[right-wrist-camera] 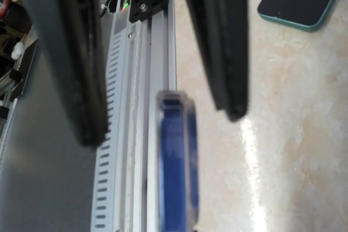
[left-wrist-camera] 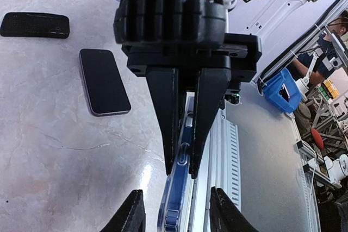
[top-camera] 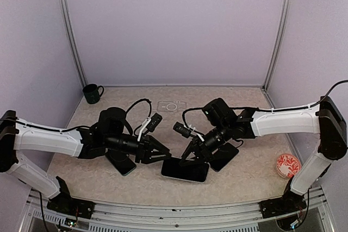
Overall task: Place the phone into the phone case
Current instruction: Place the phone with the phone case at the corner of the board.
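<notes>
The phone point(top-camera: 185, 169), blue at the edge with a clear phone case rim point(left-wrist-camera: 175, 199) round it, is held on edge near the table's front. My right gripper point(top-camera: 189, 156) is shut on it; in the left wrist view its two black fingers point(left-wrist-camera: 163, 129) pinch the phone's long edge. My left gripper point(left-wrist-camera: 176, 207) is open, its fingertips standing either side of the phone without touching. In the right wrist view the phone's end point(right-wrist-camera: 176, 150) shows blurred between the left gripper's spread fingers point(right-wrist-camera: 84, 91); the right fingers are out of frame there.
A dark phone point(top-camera: 120, 162) lies under the left arm and another point(top-camera: 224, 156) under the right. A clear case outline point(top-camera: 172, 106) lies at the back centre. A green mug point(top-camera: 92, 93) stands back left, a red patterned disc point(top-camera: 288, 165) front right. The metal rail point(left-wrist-camera: 228, 150) runs just beyond the table edge.
</notes>
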`<action>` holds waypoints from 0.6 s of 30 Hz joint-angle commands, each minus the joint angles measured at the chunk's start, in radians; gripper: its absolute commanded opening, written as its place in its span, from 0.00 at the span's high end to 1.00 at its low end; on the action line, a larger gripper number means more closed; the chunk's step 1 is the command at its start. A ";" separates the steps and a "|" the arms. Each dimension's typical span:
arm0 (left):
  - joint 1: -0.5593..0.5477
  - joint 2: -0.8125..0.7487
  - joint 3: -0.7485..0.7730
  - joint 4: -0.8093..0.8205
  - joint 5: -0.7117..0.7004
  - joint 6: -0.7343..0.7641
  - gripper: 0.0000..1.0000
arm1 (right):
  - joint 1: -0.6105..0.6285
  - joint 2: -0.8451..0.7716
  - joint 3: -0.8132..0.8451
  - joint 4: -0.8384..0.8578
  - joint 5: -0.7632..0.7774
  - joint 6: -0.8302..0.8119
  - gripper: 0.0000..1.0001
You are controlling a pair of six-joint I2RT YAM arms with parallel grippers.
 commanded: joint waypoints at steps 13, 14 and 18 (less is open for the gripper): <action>-0.038 0.042 0.043 -0.066 -0.100 0.062 0.74 | 0.008 -0.003 0.002 0.017 -0.019 -0.008 1.00; -0.040 0.044 0.044 -0.065 -0.106 0.062 0.77 | 0.008 -0.002 0.002 0.020 -0.019 -0.006 1.00; -0.046 0.039 0.038 -0.053 -0.118 0.062 0.94 | 0.008 -0.001 -0.001 0.023 -0.015 -0.004 1.00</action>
